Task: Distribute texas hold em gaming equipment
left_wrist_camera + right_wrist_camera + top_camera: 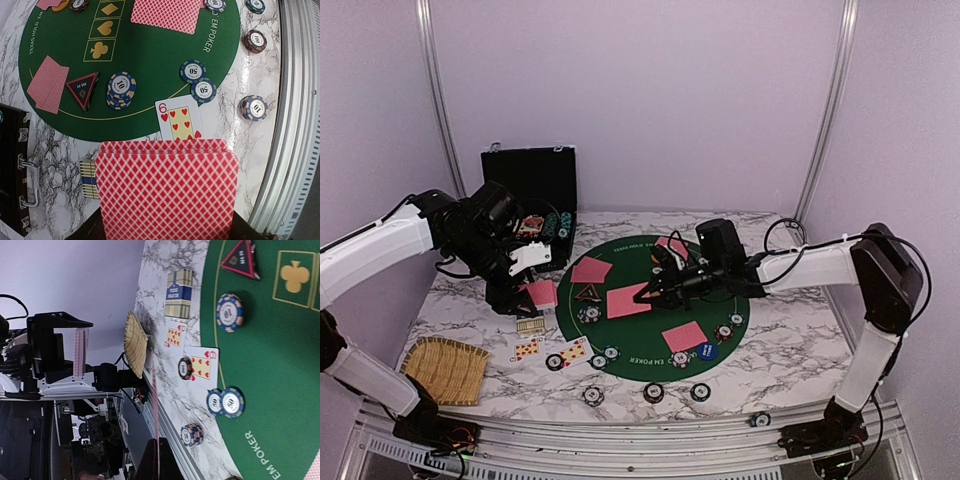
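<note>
cards (684,336) with red lattice backs lie on the round green felt (640,345); left gripper (534,292) clamps a deck (167,195) over the marbled table (790,350); right gripper (642,294) pinches one card (155,425); lilac walls (640,100).

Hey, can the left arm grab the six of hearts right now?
Probably not yet. The left gripper is shut on a deck of cards, so its jaws are full. The six lies face up at the felt's edge.
</note>
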Controlling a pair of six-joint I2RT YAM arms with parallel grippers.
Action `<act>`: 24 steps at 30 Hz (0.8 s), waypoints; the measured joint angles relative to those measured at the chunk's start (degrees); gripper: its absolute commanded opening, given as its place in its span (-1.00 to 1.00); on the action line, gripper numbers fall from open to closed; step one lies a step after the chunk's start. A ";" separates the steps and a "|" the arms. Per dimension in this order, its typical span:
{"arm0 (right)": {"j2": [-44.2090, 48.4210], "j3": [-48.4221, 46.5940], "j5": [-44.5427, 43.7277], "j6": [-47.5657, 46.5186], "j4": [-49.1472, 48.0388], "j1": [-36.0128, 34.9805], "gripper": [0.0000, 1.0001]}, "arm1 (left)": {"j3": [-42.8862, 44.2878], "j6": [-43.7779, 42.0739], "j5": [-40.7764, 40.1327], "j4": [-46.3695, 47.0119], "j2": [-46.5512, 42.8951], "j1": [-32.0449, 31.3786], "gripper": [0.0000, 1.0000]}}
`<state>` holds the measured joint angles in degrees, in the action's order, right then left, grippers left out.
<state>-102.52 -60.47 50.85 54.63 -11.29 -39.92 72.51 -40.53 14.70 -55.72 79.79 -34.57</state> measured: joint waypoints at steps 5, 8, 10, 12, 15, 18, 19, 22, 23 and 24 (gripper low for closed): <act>1.40 5.14 -1.25 -6.29 6.91 4.20 -1.00 | 0.00 0.00 0.02 0.00 0.00 0.00 -1.00; 1.40 6.93 -3.10 -10.43 12.20 6.03 -1.00 | 0.00 0.00 0.02 -0.02 0.00 0.00 -1.00; 1.38 7.17 -4.48 -13.03 15.32 6.91 -1.00 | 0.00 0.00 0.02 -0.02 -0.02 0.00 -1.00; 1.38 6.99 -5.90 -15.47 17.62 7.58 -1.00 | 0.00 0.00 0.02 -0.02 -0.02 0.00 -1.00; 0.66 5.22 -8.83 -19.17 22.29 8.41 -1.00 | 0.00 0.00 0.02 -0.02 0.00 0.00 -1.00; -0.55 2.47 -11.80 -22.40 26.27 8.68 -1.00 | 0.00 0.00 0.02 -0.02 -0.02 0.00 -1.00; -0.81 1.81 -12.61 -23.28 27.23 8.68 -1.00 | 0.00 0.00 0.02 -0.02 -0.02 0.00 -1.00; -1.51 -0.04 -15.32 -25.92 30.56 8.68 -0.96 | 0.00 -0.02 0.02 -0.02 -0.02 0.00 -1.00; -1.66 -0.42 -16.02 -26.51 31.50 8.68 -0.94 | 0.00 -0.04 0.02 -0.02 -0.02 0.00 -1.00; -1.86 -0.74 -16.98 -27.32 32.52 8.68 -0.88 | 0.00 -0.09 0.02 -0.02 -0.02 0.00 -1.00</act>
<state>-104.38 -61.21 33.87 27.31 21.23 -31.24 72.51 -40.62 14.72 -55.75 79.77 -34.57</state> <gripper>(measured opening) 0.016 0.654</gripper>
